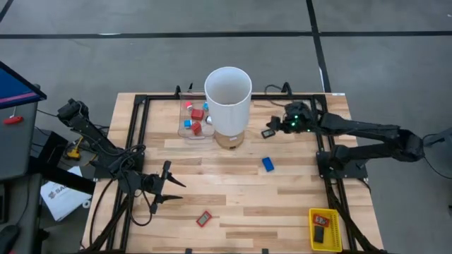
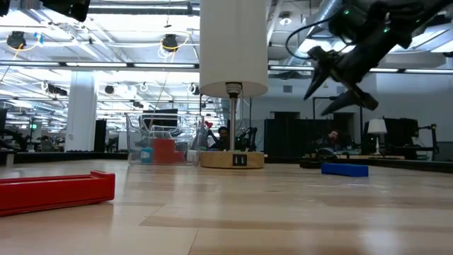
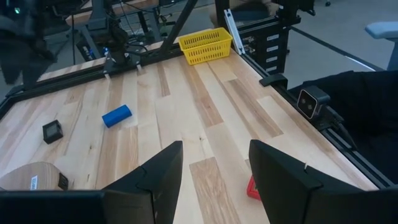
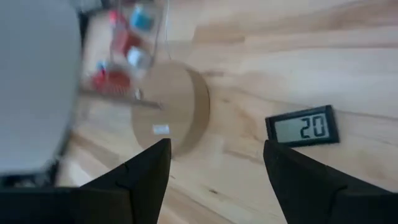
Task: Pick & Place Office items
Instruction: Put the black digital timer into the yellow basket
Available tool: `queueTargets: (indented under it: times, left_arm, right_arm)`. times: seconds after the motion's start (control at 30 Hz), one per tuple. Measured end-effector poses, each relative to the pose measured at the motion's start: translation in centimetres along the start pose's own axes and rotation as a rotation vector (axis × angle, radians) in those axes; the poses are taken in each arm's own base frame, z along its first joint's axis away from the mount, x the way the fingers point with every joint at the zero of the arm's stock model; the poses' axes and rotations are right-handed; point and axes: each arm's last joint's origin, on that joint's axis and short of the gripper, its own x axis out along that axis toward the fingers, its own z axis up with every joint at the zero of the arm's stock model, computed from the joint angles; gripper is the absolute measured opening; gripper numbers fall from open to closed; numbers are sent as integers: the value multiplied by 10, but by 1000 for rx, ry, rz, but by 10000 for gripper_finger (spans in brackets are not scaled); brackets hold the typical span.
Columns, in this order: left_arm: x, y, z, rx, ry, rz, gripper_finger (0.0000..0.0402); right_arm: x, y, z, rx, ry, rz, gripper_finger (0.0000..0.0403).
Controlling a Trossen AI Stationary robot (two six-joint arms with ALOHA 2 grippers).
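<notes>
Bright, even ceiling lighting with soft shadows throughout; the right wrist view is motion-blurred.

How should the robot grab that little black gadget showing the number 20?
Probably from straight above, fingers closing across the short sides' narrow width of the small black display. It lies flat, screen up, apart from the round wooden base, and the open right gripper hangs above it.

tall white cylinder (image 1: 228, 99) on round wooden base (image 1: 229, 139); yellow basket (image 1: 325, 229).

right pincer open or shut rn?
Open. The right pincer shows its two dark fingers spread wide and empty above the table, beside the small black display reading 20.
</notes>
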Motion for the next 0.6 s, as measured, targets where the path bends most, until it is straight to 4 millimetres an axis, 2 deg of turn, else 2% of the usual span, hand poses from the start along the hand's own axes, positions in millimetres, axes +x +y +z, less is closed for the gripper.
queueTargets:
  times: [0.2,0.37,0.6]
  left_arm:
    - [0,0,0,-3,0,-3,182]
    - [0,0,-1,-4,6,-8,182]
    - [0,-1,-1,-5,9,-15,182]
  right_arm:
    - [31,-4,3,-142,-24,-78,249]
    - [50,-10,9,-183,195,4,249]
    - [57,-21,12,-243,367,85,249]
